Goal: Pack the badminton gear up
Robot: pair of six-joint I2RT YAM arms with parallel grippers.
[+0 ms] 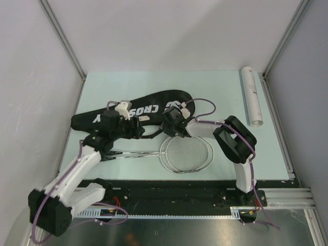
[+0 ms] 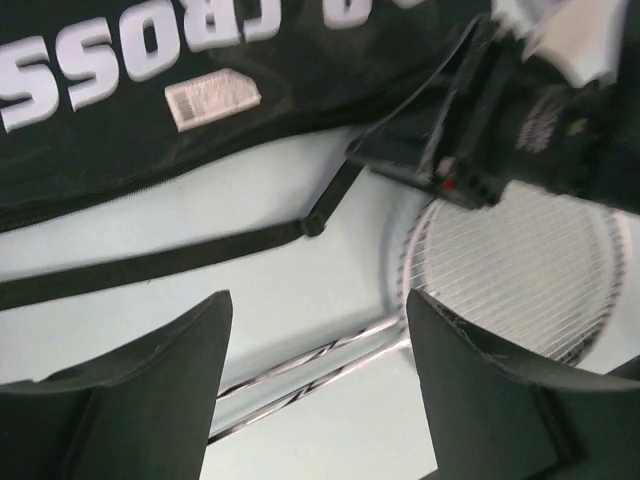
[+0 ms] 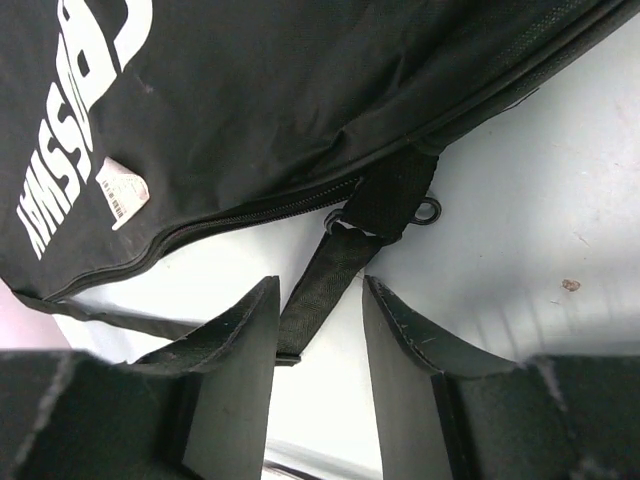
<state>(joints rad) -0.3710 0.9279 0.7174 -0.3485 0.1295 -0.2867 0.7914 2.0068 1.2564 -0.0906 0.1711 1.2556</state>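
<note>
The long black racket bag [image 1: 148, 110] lies across the middle of the table, its white lettering up [image 2: 120, 60]. Two silver-white rackets [image 1: 187, 152] lie stacked in front of it, shafts running left. My left gripper [image 2: 320, 300] stands open above the two shafts [image 2: 310, 368], which show between its fingers. My right gripper [image 3: 320, 282] is open at the bag's near edge, with the bag's black strap [image 3: 335, 265] lying between its fingers, close to the left one. The bag's zipper edge [image 3: 260, 212] runs just beyond. The white tube [image 1: 251, 95] lies at the far right.
A white tag [image 2: 212, 98] sits on the bag. The strap trails left over the pale table [image 2: 150, 265]. The right gripper's body [image 2: 500, 110] hangs over the racket heads [image 2: 530, 270] in the left wrist view. Grey walls enclose the table on three sides.
</note>
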